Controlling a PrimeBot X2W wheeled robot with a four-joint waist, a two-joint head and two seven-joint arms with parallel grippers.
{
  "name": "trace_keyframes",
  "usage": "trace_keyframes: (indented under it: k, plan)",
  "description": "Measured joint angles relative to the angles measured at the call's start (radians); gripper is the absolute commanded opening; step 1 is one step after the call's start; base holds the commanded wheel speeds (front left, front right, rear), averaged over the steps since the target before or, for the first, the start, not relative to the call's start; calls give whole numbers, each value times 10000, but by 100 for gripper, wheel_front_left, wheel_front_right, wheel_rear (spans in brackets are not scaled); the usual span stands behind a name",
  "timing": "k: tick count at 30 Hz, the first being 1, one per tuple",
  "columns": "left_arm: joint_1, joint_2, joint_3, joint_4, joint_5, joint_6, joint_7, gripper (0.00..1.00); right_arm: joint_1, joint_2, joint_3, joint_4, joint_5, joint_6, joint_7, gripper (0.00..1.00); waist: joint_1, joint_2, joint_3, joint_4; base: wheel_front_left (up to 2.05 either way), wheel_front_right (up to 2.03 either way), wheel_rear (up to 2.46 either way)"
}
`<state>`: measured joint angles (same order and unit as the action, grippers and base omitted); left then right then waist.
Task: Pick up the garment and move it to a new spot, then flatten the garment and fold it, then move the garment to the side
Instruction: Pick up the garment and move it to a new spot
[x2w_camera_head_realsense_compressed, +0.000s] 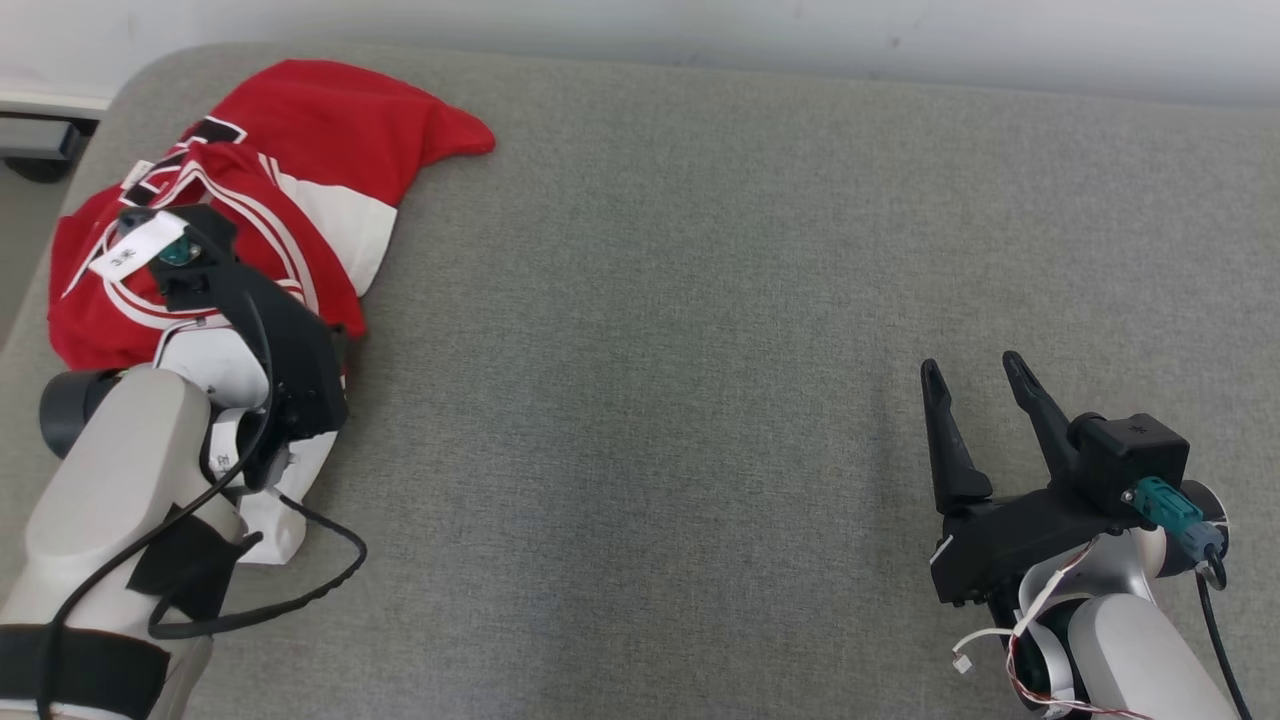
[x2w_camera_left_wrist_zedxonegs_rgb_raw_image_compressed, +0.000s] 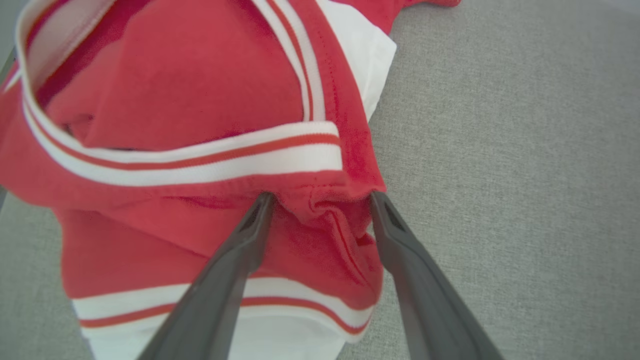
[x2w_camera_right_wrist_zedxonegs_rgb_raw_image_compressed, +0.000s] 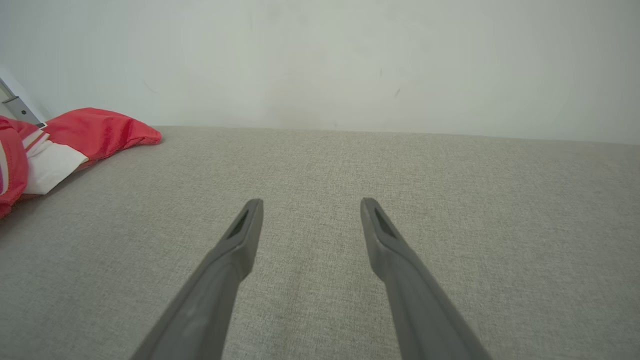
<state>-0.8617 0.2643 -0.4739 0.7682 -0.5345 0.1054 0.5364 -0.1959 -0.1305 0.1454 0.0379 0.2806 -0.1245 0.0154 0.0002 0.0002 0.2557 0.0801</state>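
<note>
The red and white shirt (x2w_camera_head_realsense_compressed: 300, 150) lies bunched up at the far left of the grey pad (x2w_camera_head_realsense_compressed: 700, 300). From the head, the left arm (x2w_camera_head_realsense_compressed: 110, 470) covers part of it. Up close, the left wrist view shows the left claw (x2w_camera_left_wrist_zedxonegs_rgb_raw_image_compressed: 320, 200) spread wide, its tips touching a red fold. Far to the right, the right claw (x2w_camera_head_realsense_compressed: 975, 365) is spread too, over bare pad. Its wrist view adds a white wall (x2w_camera_right_wrist_zedxonegs_rgb_raw_image_compressed: 320, 60) behind.

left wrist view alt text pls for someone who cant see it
The open left claw straddles a bunched fold of a crumpled red fabric garment with white-and-red striped trim, its two dark fingertips at the cloth. The garment lies on a grey woven surface.
</note>
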Motion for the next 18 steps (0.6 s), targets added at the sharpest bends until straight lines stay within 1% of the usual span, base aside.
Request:
trace_keyframes:
  k: [2, 4, 5, 6, 7, 18]
  plan:
    - [-97, -121, -33, 88, 8, 10, 148, 100, -2, 2, -12, -6, 0, 0, 40, 100, 0, 0, 125, -77, 0, 0, 0]
    - [-107, -125, -59, 240, 69, 13, 272, 100, -13, 6, -2, -17, 0, 0, 125, 100, 0, 0, 212, -120, 0, 0, 0]
    - [-107, -117, -73, 301, 77, 15, 349, 89, -24, 13, 0, -21, 0, 0, 128, 100, 0, 0, 240, -129, 0, 0, 0]
    - [-110, -119, -96, 337, 79, 23, 362, 38, -36, 15, 2, -25, 0, 0, 165, 100, 0, 0, 256, -127, 0, 0, 0]
    - [-125, -125, -130, 374, 104, 69, 364, 0, -50, 19, 8, -31, 0, 0, 201, 100, 0, 0, 261, -116, 0, 0, 0]
    - [-491, -291, -293, 930, 291, 88, 518, 0, -183, 71, -10, 276, 0, 0, 291, 100, -1, -1, -69, 107, 0, 0, 0]
